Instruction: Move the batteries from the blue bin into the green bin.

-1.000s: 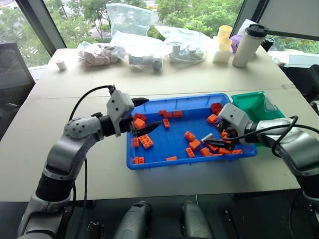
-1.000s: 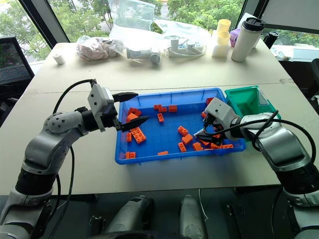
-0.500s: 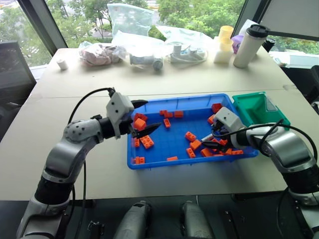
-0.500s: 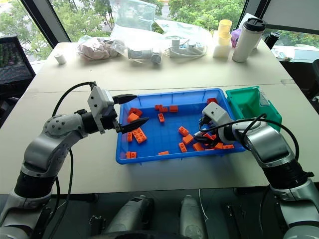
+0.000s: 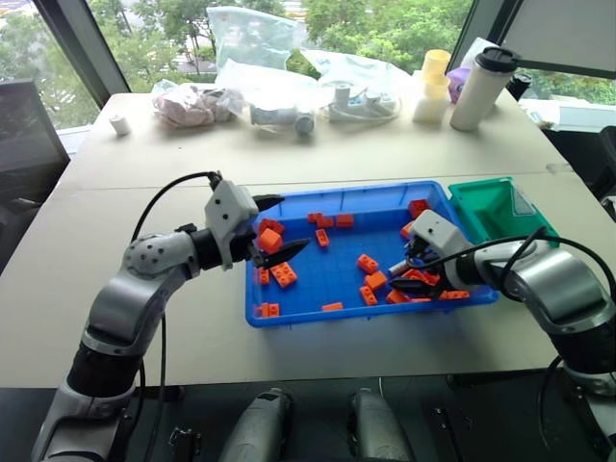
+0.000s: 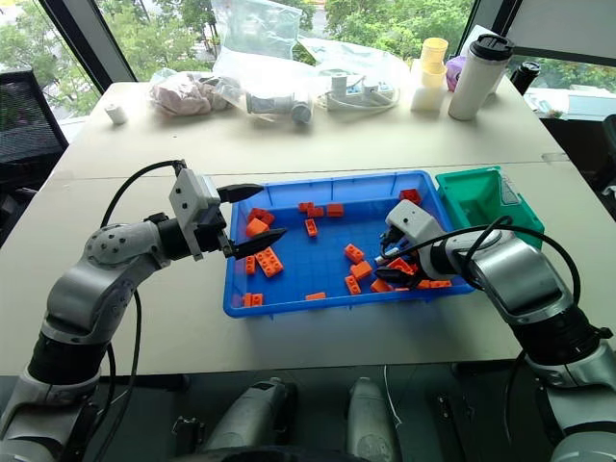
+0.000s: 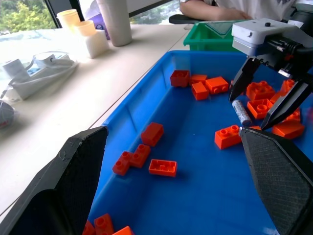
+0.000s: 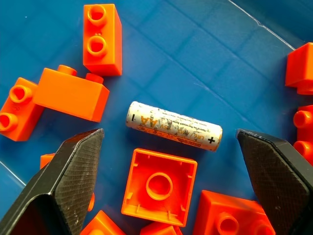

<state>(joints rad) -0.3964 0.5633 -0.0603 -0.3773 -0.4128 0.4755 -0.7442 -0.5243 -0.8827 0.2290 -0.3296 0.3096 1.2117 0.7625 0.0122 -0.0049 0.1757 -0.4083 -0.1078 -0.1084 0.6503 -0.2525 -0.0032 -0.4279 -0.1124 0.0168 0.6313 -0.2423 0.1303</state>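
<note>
Blue bin (image 5: 337, 197) sits at centre of the head view on the pale counter (image 5: 173, 173), with the green bin (image 5: 493, 207) touching its right end, toward the frame's upper right. One battery (image 8: 173, 126) lies flat on the blue floor among orange bricks (image 5: 282, 273), in the right part of the blue bin; at mid-frame in the right wrist view. Right end effector (image 6: 393, 267) is lowered over that spot, fingers (image 8: 68, 186) spread wide to either side of the battery, not touching it. Left end effector (image 5: 279, 226) hovers at the bin's left end, left of centre in the frame, jaws apart and empty. Bags, cups and a tumbler (image 5: 478, 87) line the counter's far edge.
</note>
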